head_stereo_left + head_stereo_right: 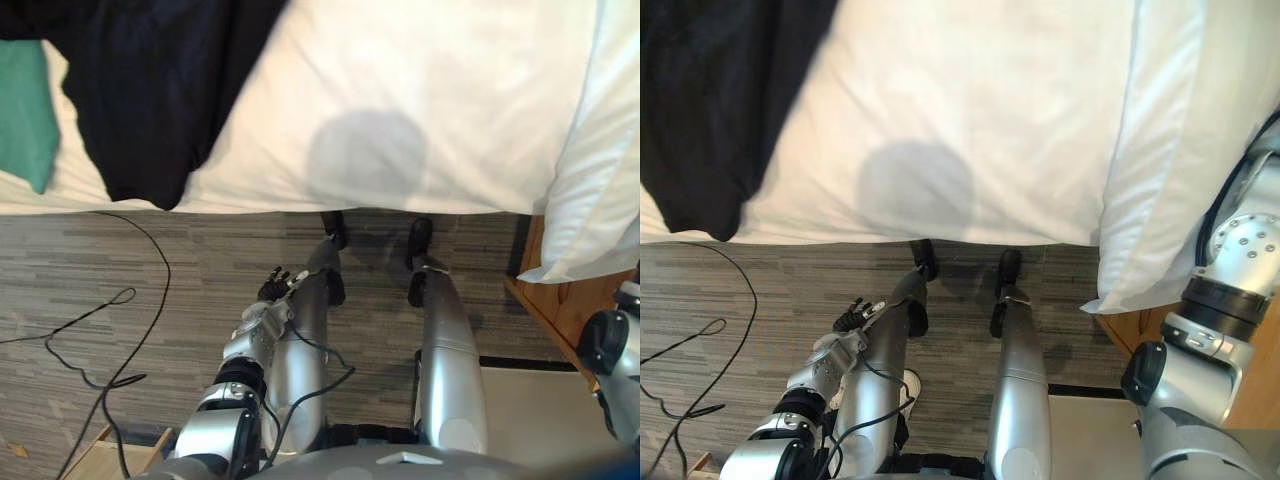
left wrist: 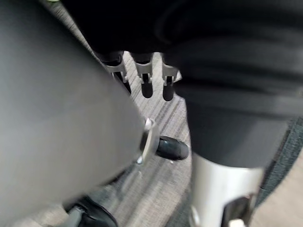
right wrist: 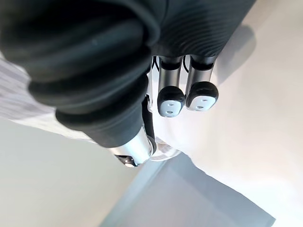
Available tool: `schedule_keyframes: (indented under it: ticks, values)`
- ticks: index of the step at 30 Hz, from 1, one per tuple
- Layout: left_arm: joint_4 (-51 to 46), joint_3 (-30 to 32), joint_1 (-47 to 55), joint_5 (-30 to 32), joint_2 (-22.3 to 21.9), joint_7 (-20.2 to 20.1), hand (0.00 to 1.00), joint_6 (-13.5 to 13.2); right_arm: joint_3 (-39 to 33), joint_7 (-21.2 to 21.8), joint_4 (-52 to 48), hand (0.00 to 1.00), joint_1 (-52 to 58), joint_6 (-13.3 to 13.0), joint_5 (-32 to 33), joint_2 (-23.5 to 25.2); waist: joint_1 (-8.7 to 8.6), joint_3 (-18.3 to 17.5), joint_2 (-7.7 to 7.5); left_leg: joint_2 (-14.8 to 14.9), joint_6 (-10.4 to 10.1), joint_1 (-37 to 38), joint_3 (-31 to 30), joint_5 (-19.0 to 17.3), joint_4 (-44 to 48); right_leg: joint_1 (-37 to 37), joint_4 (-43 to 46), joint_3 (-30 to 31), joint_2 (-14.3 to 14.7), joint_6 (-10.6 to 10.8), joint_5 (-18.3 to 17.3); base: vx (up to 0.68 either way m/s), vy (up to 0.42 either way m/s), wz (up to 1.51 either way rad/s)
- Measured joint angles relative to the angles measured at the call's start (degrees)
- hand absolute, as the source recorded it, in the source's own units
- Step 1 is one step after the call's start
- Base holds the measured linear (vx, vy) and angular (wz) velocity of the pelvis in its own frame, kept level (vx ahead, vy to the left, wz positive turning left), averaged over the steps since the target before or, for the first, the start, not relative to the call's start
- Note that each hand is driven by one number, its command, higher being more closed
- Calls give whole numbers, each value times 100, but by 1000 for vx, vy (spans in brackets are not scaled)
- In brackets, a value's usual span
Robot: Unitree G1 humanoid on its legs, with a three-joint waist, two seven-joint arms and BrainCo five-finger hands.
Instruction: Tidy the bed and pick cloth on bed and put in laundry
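On the white-sheeted bed, in the left eye view, the crumpled black cloth lies close to the near edge, well apart from the left robot hand hanging low. The left wrist view shows that hand straight-fingered and empty; the right wrist view shows the right robot hand nearly closed, holding nothing. A glancing grab could, I judge, drag the cloth onto the floor.

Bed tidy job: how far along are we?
Nothing done yet: black cloth lies on the bed, close to its edge, green cloth beside it. In hand: nothing; left hand open, low over the floor, right hand nearly closed by white bedding. Left: both cloths to laundry.
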Motion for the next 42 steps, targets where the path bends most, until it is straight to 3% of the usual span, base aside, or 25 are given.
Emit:
schedule_keyframes:
  ticks: [5,11,17,22,26,29,32,35,37,40,42]
  values:
    - [15,222,-123,-179,30,-20,0,30,-145,418,294,100,-168,9,260,44,11,-14,-36,108,-19,-157,120,12,29,-133,-114,12,67,-109,45,-24,-4,-9]
    - [38,485,-123,-218,185,-37,0,148,-302,377,761,100,-151,-77,300,451,19,-40,-300,260,24,59,289,10,73,163,-423,77,203,-104,259,33,-2,-20]
    - [0,500,-137,-385,271,-172,0,228,-473,-211,1218,100,395,-56,56,681,-2,-100,-443,293,29,570,350,-166,176,776,-615,86,224,-89,297,53,-4,-14]
    - [7,861,-93,-433,322,-226,0,266,-658,-925,2047,100,1197,251,-866,688,-64,-228,-597,344,41,1025,370,-367,386,1325,-633,64,228,-92,280,27,-5,-11]
    - [2,985,40,-428,405,-407,0,280,-762,-1356,2687,100,2093,603,-1486,894,-71,-265,-558,351,53,1509,343,-539,535,1880,-601,43,214,-61,162,0,-4,-6]
    - [5,1084,264,-397,405,-458,0,310,-889,-1450,2722,100,2681,693,-2090,900,-102,-376,-476,344,31,1875,317,-701,569,2316,-604,-20,186,-35,45,-3,4,1]
    - [8,1085,639,-265,419,-618,0,390,-1020,-1397,2588,100,3072,517,-3121,899,-90,-688,-479,326,26,2299,316,-776,497,2788,-734,-123,142,-36,-29,37,5,5]
    - [7,791,1186,-115,442,-687,0,389,-701,-1144,1184,100,3617,123,-3832,898,-57,-1062,-473,347,10,2846,479,-802,242,3395,-1119,-212,129,-27,-64,90,8,1]
    - [12,356,1658,-78,428,-652,0,379,-220,-556,-398,100,4052,-171,-4219,897,-65,-1393,-510,342,-16,3207,697,-785,-44,3742,-1399,-254,90,14,-41,162,3,6]
    - [177,-64,2125,97,329,-573,0,369,404,230,-1342,100,4215,-166,-4448,1064,-71,-1727,-603,190,-90,3589,630,-721,-322,4124,-1558,-303,13,94,-32,189,5,14]
    - [270,-80,2218,233,301,-543,0,275,610,657,-1329,100,4241,-7,-4506,1327,-70,-1840,-626,99,-71,3822,514,-649,-430,4444,-1683,-434,-34,116,-32,181,3,33]
